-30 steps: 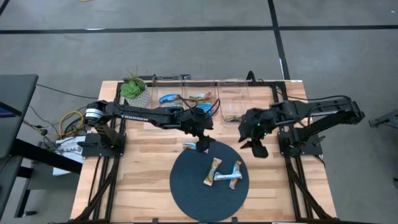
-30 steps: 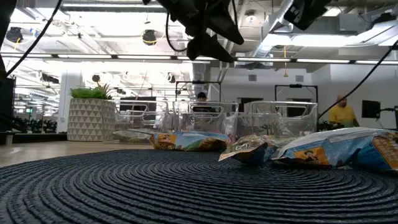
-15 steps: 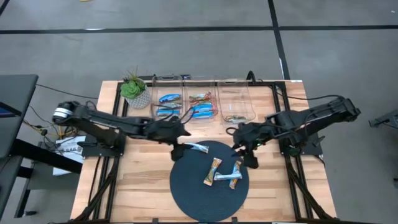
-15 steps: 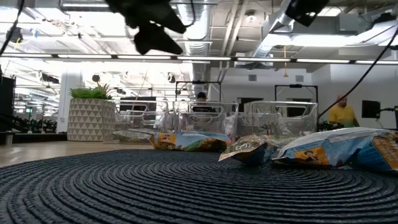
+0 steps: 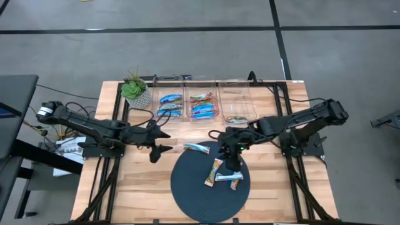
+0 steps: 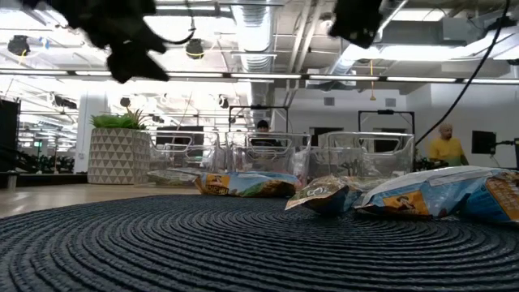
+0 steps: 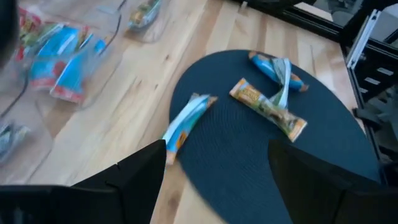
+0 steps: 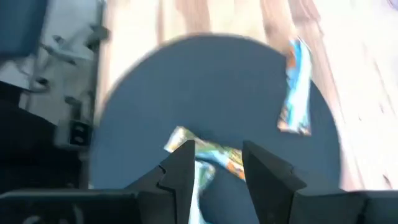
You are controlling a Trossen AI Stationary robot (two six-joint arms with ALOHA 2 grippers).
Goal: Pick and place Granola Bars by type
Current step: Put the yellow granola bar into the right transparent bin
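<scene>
A grey tiled floor is seen from above, with a light wooden table [image 5: 144, 181] on a black frame. A dark round mat [image 5: 194, 187] lies at the table's near centre. Three clear bins [image 5: 203, 87] stand along the far edge, beside a potted plant [image 5: 134, 89]; blue-and-white bars are seen in the left and middle bins, one bar in the right. Four granola bars are on the mat: a blue bar [image 5: 197, 148] at its far rim, a tan bar [image 5: 215, 170] near the centre, and another blue bar [image 5: 229, 179] and a tan one crossing just right of it. The left gripper [image 5: 156, 145] is held left of the mat, fingers spread, empty. The right gripper [image 5: 232, 159] is over the mat's right part, jaws partly apart, nothing between them.

At table height, bars [image 6: 243, 184] are seen lying on the woven mat, bins behind.

In the left wrist view, spread fingers [image 7: 134, 177] frame the mat and its four bars.

In the right wrist view, fingers [image 8: 180, 168] stand apart above the crossed bars [image 8: 211, 155].
</scene>
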